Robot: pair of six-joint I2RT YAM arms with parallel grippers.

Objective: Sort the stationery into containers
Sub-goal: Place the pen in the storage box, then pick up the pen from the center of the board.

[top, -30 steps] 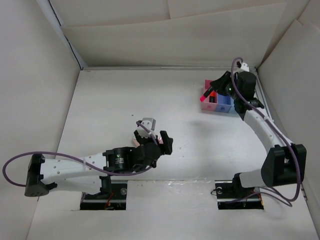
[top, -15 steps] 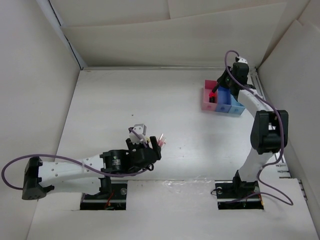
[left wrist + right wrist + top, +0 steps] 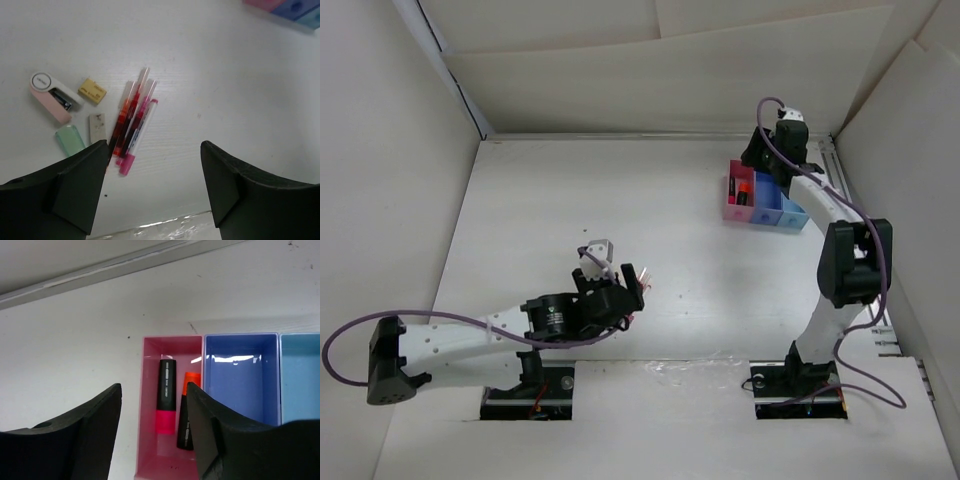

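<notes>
Pens (image 3: pixel 131 125), four, bunched side by side at centre of the left wrist view, touching along their lengths. Left gripper (image 3: pixel 155 187) spread wide and empty at the lower edge, just short of the bundle. Probably best to come down over an outer pen, the pink pen (image 3: pixel 139 134) at the right of the bunch, and close across its barrel, not along it, so as not to drag its neighbours. Mind the grey eraser (image 3: pixel 97 127) and green eraser (image 3: pixel 70 141) just left of the pens; yellow eraser (image 3: pixel 92 90) and pink stapler (image 3: pixel 49 96) farther to the upper left. Right gripper (image 3: pixel 152 435) parted, holding nothing, over the pink bin (image 3: pixel 151 390), with two highlighters (image 3: pixel 165 396) lying inside. Dark blue bin (image 3: pixel 240 385) and light blue bin (image 3: pixel 300 380) alongside to the right.
</notes>
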